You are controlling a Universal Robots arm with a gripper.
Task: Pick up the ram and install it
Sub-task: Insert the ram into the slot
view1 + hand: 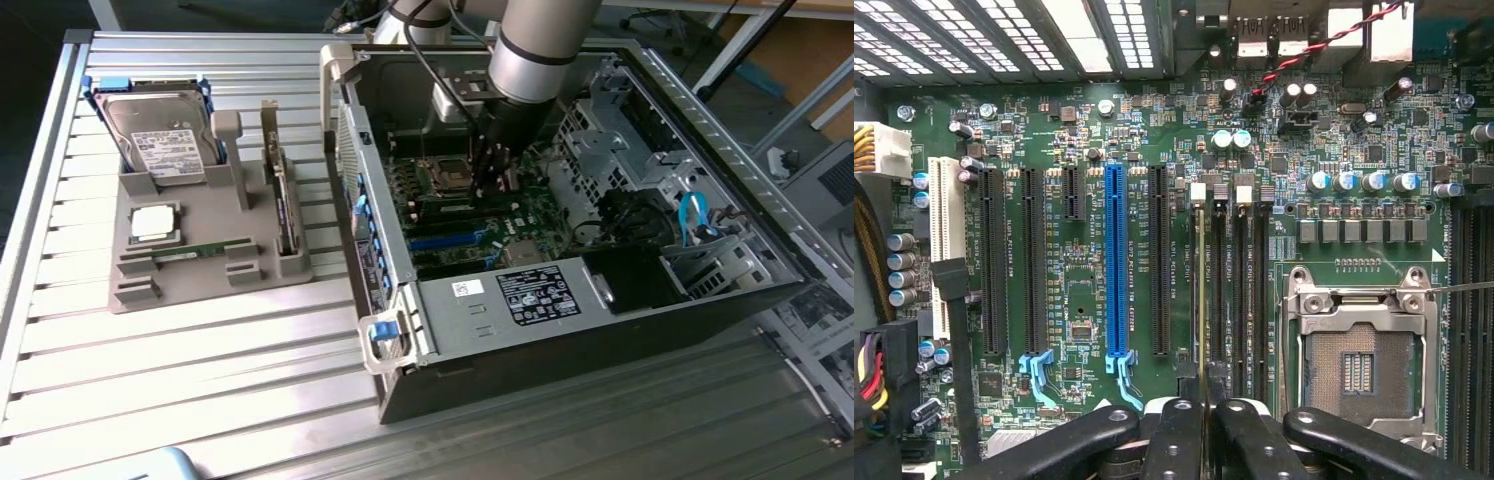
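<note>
My gripper (1208, 425) is shut on the ram (1201, 290). In the wrist view the ram shows edge-on as a thin pale line. It stands upright along the outermost of the black memory slots (1239, 280), beside the open processor socket (1359, 365). How deep it sits in the slot I cannot tell. In the exterior view the gripper (491, 185) reaches down into the open computer case (534, 300), over the motherboard (514, 215); the ram is partly hidden there by the fingers.
A grey fixture (174, 285) at the exterior view's left holds a hard drive (160, 145), a silver chip (154, 222), a green strip (200, 248) and an upright card (280, 195). Case walls, a drive cage (601, 140) and cables (691, 215) surround the arm.
</note>
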